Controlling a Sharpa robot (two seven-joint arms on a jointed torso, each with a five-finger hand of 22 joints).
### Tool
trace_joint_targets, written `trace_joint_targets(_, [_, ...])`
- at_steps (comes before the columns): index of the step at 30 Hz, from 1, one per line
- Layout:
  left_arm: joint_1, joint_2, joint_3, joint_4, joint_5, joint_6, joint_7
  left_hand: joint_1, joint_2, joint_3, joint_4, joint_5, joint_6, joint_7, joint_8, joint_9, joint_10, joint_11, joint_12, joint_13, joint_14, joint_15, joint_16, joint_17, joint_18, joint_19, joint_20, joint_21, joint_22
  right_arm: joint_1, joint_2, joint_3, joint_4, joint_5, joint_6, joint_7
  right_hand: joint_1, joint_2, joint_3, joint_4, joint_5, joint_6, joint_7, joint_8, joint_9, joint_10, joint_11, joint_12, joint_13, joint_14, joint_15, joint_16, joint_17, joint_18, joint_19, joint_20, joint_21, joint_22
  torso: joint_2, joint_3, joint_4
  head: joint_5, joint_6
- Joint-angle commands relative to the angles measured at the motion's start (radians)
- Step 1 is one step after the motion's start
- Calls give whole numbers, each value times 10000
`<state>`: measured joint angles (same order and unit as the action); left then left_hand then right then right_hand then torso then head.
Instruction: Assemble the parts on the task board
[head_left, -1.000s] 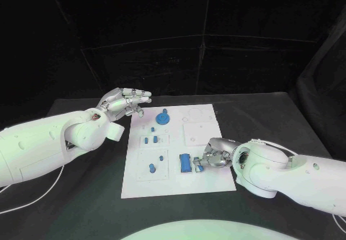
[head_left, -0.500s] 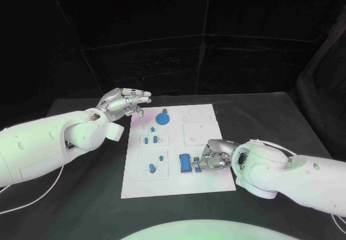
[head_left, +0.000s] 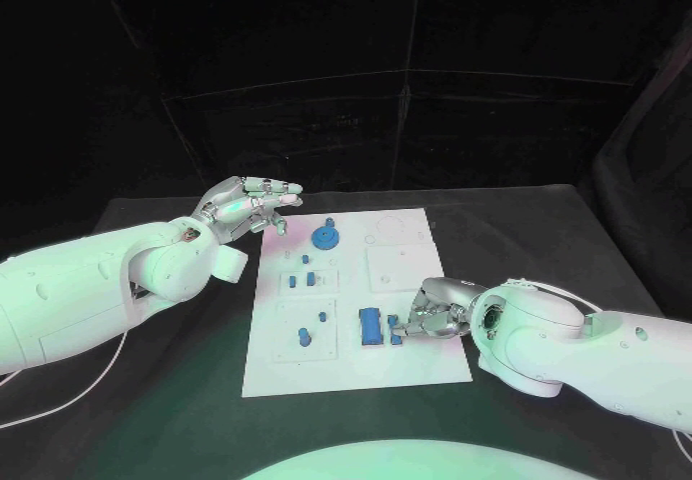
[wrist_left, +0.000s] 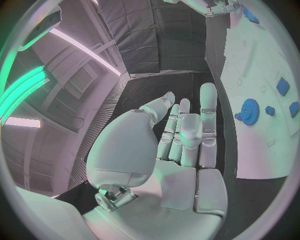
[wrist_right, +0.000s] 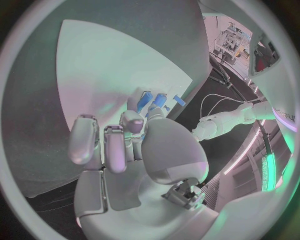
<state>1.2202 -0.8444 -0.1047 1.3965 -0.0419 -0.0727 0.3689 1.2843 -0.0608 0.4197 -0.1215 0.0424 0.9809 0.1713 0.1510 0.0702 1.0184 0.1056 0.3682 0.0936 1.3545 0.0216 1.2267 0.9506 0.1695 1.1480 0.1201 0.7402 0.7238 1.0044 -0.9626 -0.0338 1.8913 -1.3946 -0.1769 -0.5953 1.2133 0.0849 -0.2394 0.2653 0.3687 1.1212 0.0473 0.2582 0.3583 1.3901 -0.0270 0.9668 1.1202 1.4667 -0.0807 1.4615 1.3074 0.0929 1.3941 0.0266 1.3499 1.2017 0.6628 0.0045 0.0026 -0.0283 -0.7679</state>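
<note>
The right hand (head_left: 433, 313) was up above the task board (head_left: 411, 365), near its edge on the robot's right side, fingers curled in toward a small blue piece (head_left: 394, 331). Honestly couldn't tell if it actually had hold of that piece or was just above it; in the right wrist view the fingers (wrist_right: 115, 145) were bent forward over the board with blue bits (wrist_right: 152, 100) just past the fingertips, but any contact was hidden. Right beside that small piece, further in on the board, sat a longer blue block (head_left: 371, 326), lying flat.

The left hand (head_left: 248, 205) hung in the air off the board's far corner on the robot's left side, not touching the board. Its fingers were loosely apart and a bit curved, nothing in them; the left wrist view showed the same thing, with the palm (wrist_left: 181, 185) bare and the fingers (wrist_left: 206, 120) stretched out side by side.

On the board, the blue gear (head_left: 327, 237) sat near the far edge, closest to the left hand. Nearer the middle there were a couple of small blue pegs (head_left: 299, 276), and on the near half, well apart from the gear, another small blue part (head_left: 306, 335). The board lay flat on the black table (head_left: 548, 240).
</note>
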Motion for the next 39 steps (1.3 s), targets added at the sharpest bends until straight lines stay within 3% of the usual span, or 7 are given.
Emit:
trace_joint_targets(1, [12,-2,7,8,31,100,35,-44,60,-70,15,63,-50,29,42,-15,-90,-12,34,-9,-79,-8,-30,-9,139,5,21,-39,-9,11,-20,1,25,-207,226,175,446,-207,-17,-289,-748,74,22,-2,27,31,32,-80,8,718,-66,32,997,-166,61,-16,46,-7,2,4,1,2,-6])
trace_joint_targets(5, [12,-1,6,5,31,98,35,-44,60,-70,15,63,-50,29,42,-15,-90,-12,34,-9,-79,-8,-30,-9,139,5,21,-39,-9,11,3,1,32,-181,397,317,701,-366,-96,-492,-1443,61,54,-28,48,9,51,-156,-5,711,-43,13,977,-163,45,-1,30,-19,6,1,0,-5,-6])
trace_joint_targets(11, [12,-4,5,6,31,93,27,-44,60,-70,15,63,-50,29,42,-15,-90,-12,34,-9,-79,-8,-30,-9,139,5,21,-39,-9,12,11,1,0,-166,445,364,665,-344,-152,-477,-1654,68,65,-38,61,15,63,-163,12,712,-33,15,985,-163,44,10,30,-13,2,-1,-2,6,-13])
trace_joint_targets(17, [12,-11,4,13,31,92,11,-44,60,-70,15,63,-50,29,42,-15,-90,-12,34,-9,-79,-8,-30,-9,139,5,21,-39,-9,12,3,1,-85,-327,438,302,570,-220,-172,-391,-1648,74,64,-46,70,22,65,-176,18,713,-29,15,988,-164,47,15,33,-5,-1,-4,4,12,-28])
trace_joint_targets(28, [12,-20,3,22,31,92,-1,-44,60,-70,15,63,-50,29,42,-15,-90,-12,34,-9,-79,-8,-30,-9,139,5,21,-39,-9,12,79,1,-178,-361,492,277,558,-193,-174,-376,-1635,74,63,-48,72,25,64,-170,26,714,-29,17,992,-162,44,16,29,-11,5,1,3,33,-25])
trace_joint_targets(34, [12,-18,3,22,31,97,-9,-44,60,-70,15,63,-50,29,42,-15,-90,-12,34,-9,-79,-8,-30,-9,139,5,21,-39,-9,12,146,1,-211,-331,116,334,445,138,-163,-191,-1353,104,46,-59,94,75,50,-113,98,726,-38,48,1044,-170,69,12,58,42,5,5,-4,39,-19])
trace_joint_targets(39, [12,-17,3,24,31,99,-15,-44,60,-70,15,63,-50,29,42,-15,-90,-12,34,-9,-79,-8,-30,-9,139,5,21,-39,-9,12,226,2,-306,-321,79,317,518,186,-156,-209,-1411,113,33,-61,105,89,41,-99,121,729,-45,56,1057,-171,72,7,62,51,3,0,6,29,-16])
